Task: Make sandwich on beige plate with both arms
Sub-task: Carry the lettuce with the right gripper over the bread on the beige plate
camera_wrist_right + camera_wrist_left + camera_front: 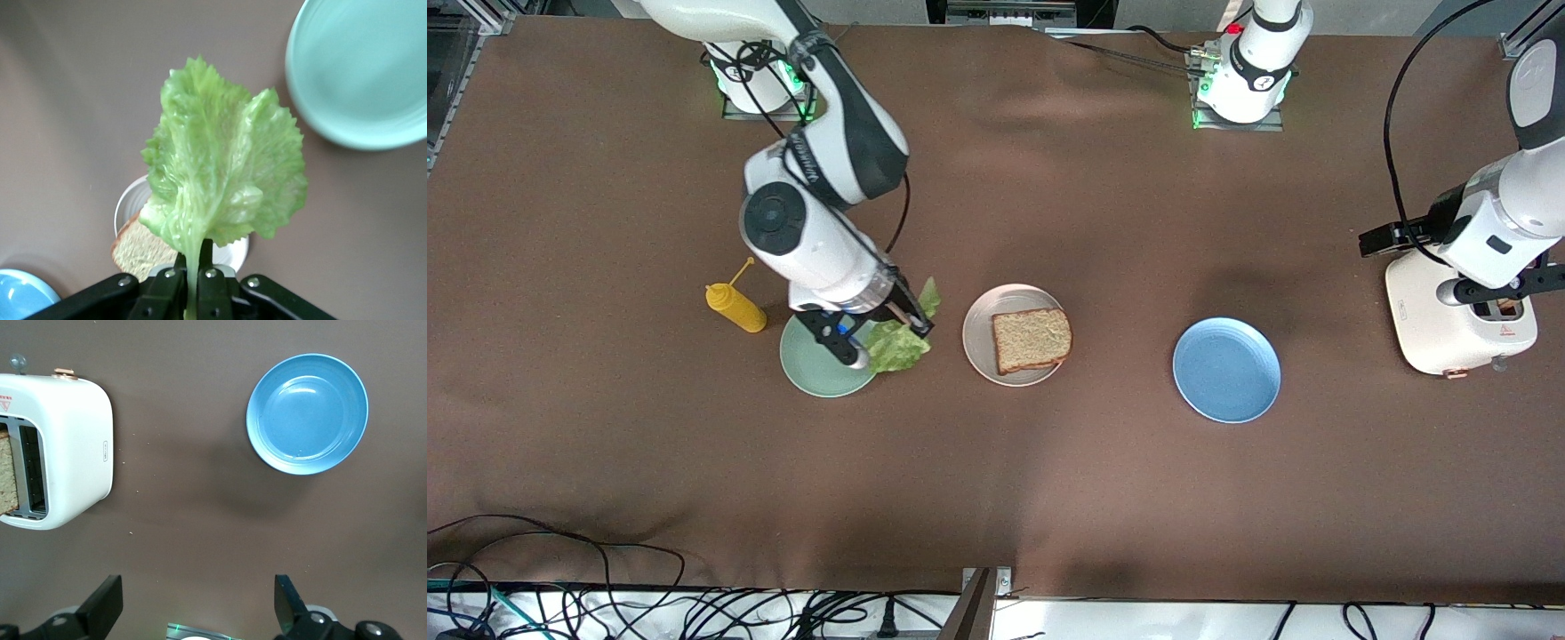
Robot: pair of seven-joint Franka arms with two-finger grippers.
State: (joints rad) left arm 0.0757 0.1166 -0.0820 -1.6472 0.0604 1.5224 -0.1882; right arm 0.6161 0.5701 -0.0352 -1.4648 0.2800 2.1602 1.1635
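One slice of brown toast [1032, 340] lies on the beige plate [980, 351] in the middle of the table. My right gripper [911, 320] is shut on the stem of a crinkly green lettuce leaf [898, 345], which hangs over the edge of the mint green plate [818, 372], beside the beige plate. In the right wrist view the lettuce [220, 180] hangs from the right gripper [193, 267], with the beige plate [128, 200] and toast [137, 248] under it. My left gripper [1507, 286] is open over the toaster [1449, 329], and in its wrist view the left gripper [198, 607] holds nothing.
A blue plate [1227, 370] lies between the beige plate and the white toaster [67, 447] at the left arm's end. A second slice of toast [7, 473] stands in the toaster's slot. A yellow mustard bottle [735, 307] lies beside the mint green plate [360, 73].
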